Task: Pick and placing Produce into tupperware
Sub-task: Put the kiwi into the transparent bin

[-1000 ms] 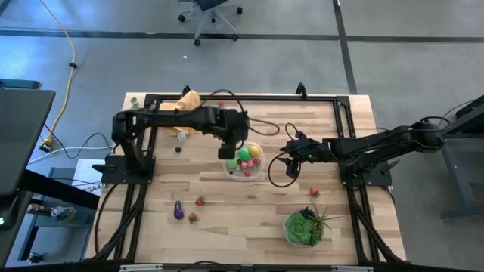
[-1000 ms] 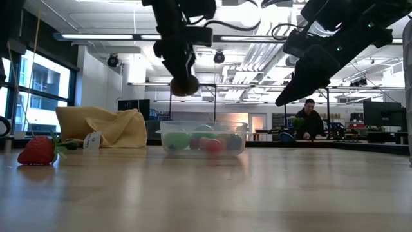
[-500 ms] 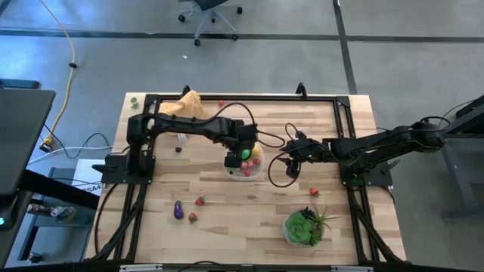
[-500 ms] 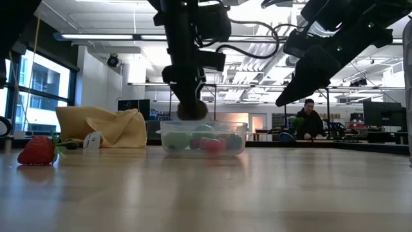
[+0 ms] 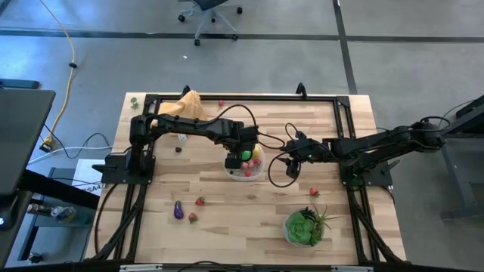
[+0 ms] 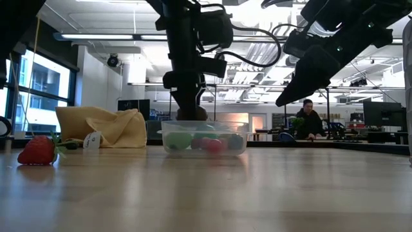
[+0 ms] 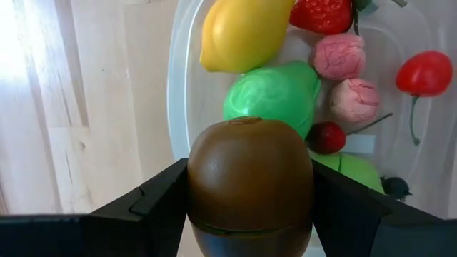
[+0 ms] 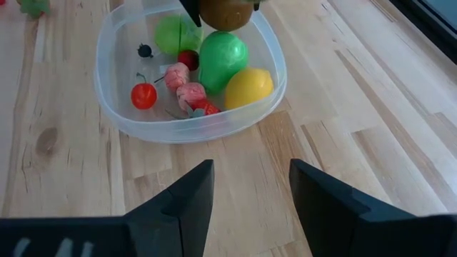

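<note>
Left wrist view: no words to read. The left gripper (image 7: 250,214) grips a brown kiwi (image 7: 250,182) right above the clear tub (image 8: 114,107), over its lemon (image 7: 243,32) and lime (image 7: 271,96). The right gripper (image 8: 246,193) waits beside the tub, fingers apart, holding nothing.

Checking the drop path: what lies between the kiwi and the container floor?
In the left wrist view, the kiwi hangs over the green lime inside the tupperware.

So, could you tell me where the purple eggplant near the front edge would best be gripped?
Probably across the middle of the eggplant, coming straight down. It lies flat on the table, clear of the strawberries beside it, so its sides look free for the tool.
</note>
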Motion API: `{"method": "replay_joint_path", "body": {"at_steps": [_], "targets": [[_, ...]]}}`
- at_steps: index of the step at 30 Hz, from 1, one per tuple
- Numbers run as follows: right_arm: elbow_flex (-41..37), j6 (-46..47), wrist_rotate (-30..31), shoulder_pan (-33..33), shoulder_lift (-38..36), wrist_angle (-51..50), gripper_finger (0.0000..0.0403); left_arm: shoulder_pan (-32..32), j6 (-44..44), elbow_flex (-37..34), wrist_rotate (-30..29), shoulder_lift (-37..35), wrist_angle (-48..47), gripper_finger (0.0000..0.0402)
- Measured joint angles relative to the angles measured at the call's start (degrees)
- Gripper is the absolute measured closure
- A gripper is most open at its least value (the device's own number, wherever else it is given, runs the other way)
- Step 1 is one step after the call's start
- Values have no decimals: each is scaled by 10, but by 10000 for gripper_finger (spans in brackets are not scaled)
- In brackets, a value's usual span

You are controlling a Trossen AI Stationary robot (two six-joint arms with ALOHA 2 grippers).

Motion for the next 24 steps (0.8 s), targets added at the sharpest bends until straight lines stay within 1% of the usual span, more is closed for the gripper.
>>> {"method": "replay_joint_path", "body": {"at_steps": [7,16,19,24], "targets": [[0,0,0,0,0,0,227,0,-10,0,9,21,0,165],[0,0,0,0,0,0,227,0,-9,0,9,22,3,164],[0,0,0,0,0,0,227,0,-9,0,9,21,3,153],[0,0,0,0,0,0,227,0,-1,0,9,21,-2,119]]}}
